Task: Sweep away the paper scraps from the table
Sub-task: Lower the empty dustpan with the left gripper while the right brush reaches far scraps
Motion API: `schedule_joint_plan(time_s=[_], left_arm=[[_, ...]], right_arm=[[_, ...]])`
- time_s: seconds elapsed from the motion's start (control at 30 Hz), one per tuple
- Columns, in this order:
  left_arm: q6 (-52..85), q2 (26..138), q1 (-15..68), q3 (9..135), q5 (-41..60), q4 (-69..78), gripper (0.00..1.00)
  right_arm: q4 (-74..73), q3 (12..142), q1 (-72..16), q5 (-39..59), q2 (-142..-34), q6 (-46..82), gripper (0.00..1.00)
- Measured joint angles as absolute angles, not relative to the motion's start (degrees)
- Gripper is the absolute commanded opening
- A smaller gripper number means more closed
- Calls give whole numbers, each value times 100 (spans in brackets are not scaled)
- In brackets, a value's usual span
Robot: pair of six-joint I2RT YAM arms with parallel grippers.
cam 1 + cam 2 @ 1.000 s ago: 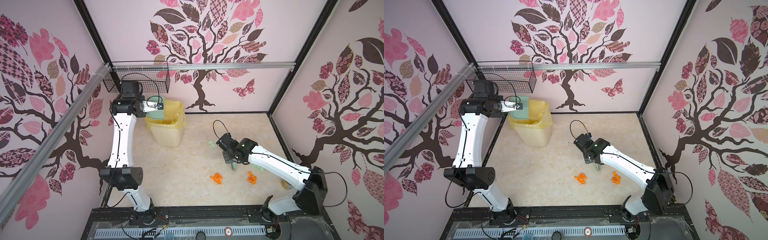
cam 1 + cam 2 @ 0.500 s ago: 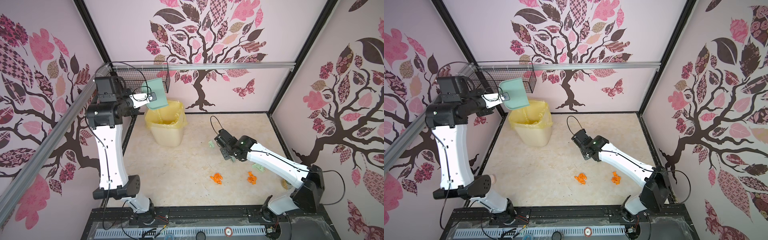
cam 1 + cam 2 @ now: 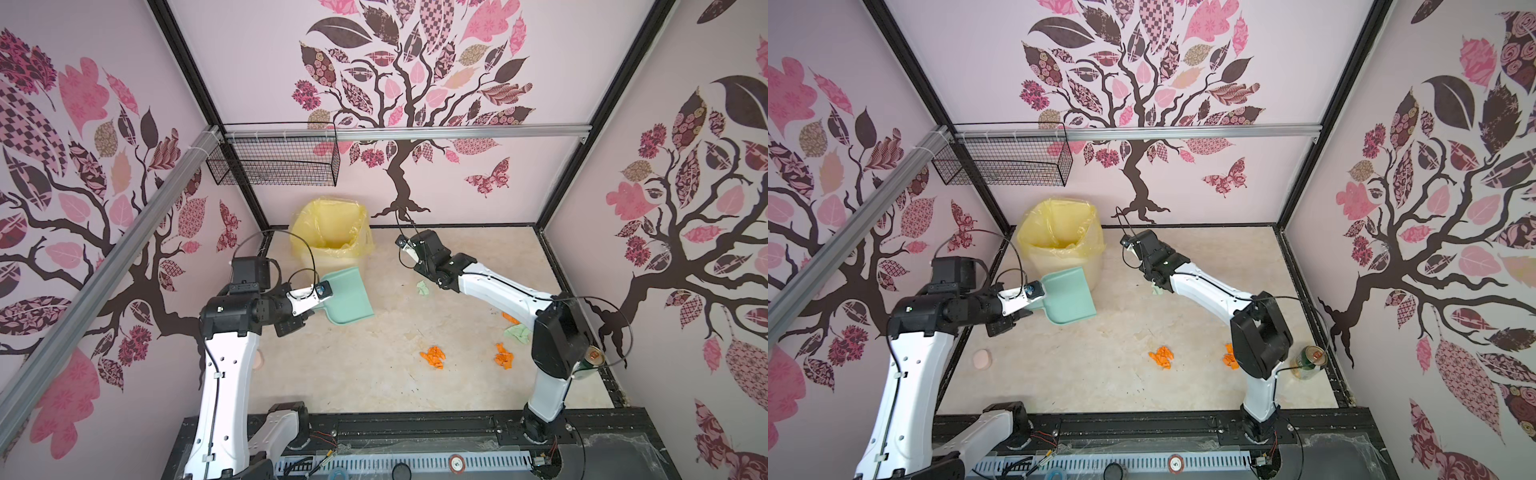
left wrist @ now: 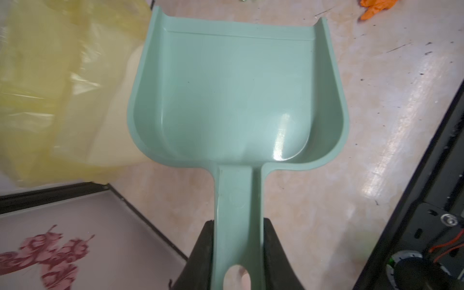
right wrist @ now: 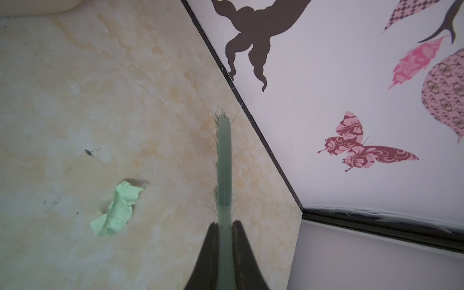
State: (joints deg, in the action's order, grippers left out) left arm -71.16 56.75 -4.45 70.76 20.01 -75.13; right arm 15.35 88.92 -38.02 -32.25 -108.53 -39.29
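- L gripper (image 4: 238, 222): jaws nearly closed, clamped on the dustpan (image 4: 238, 88) handle, one finger each side.
- Dustpan shows in both top views (image 3: 349, 297) (image 3: 1069, 297), just in front of the bin (image 3: 332, 232) w/ yellow bag. Can't tell if the pan touches the table (image 3: 374, 386).
- R gripper (image 5: 225, 223): jaws shut tight on the thin brush (image 5: 224, 160) handle. Brush is seen edge-on, bristles sticking out both sides, over the table near the back rail.
- Scraps (image 3: 433, 356) all lie on the table, none in the pan.
- Mint scrap (image 5: 118, 208) is near the brush, not touching. In a top view (image 3: 423, 287) it sits just beside the R arm (image 3: 498, 291).
- 2 orange clumps mid-front, apart from each other: the pt above and (image 3: 503, 355).
- 2nd mint wad (image 3: 517, 332) and an orange bit (image 3: 510, 318) are partly hidden by the R arm.
- Can (image 3: 1308, 361) stands at the table's R edge by the arm's elbow.
- Pink disc (image 3: 983, 359) lies at the L edge.
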Motion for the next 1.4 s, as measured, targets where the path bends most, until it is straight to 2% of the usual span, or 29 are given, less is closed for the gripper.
schedule_joint_plan(time_s=[0.23,0.53,0.87,1.13,1.27,1.4], left_arm=[[-6847,5376,-364,6025,2298,-7271,0],[-6676,5918,-220,5509,2453,-6698,0],[-6573,6554,-158,5505,2582,-6254,0],[-6541,6845,-97,5500,2582,-6001,0],[-6473,6884,102,5415,2556,-5892,0],[-6401,6882,451,5186,2484,-5784,0]], right_arm=[[1160,8503,-3848,-3146,-11389,-5046,0],[1186,7212,-4294,-2766,-10674,-5426,0],[2585,6219,-5555,-2731,-9091,-4753,0],[4233,6296,-6379,-2856,-8256,-3505,0],[4604,6587,-6237,-3452,-8053,-3004,0],[4954,7343,-4910,-4174,-8307,-2152,0]])
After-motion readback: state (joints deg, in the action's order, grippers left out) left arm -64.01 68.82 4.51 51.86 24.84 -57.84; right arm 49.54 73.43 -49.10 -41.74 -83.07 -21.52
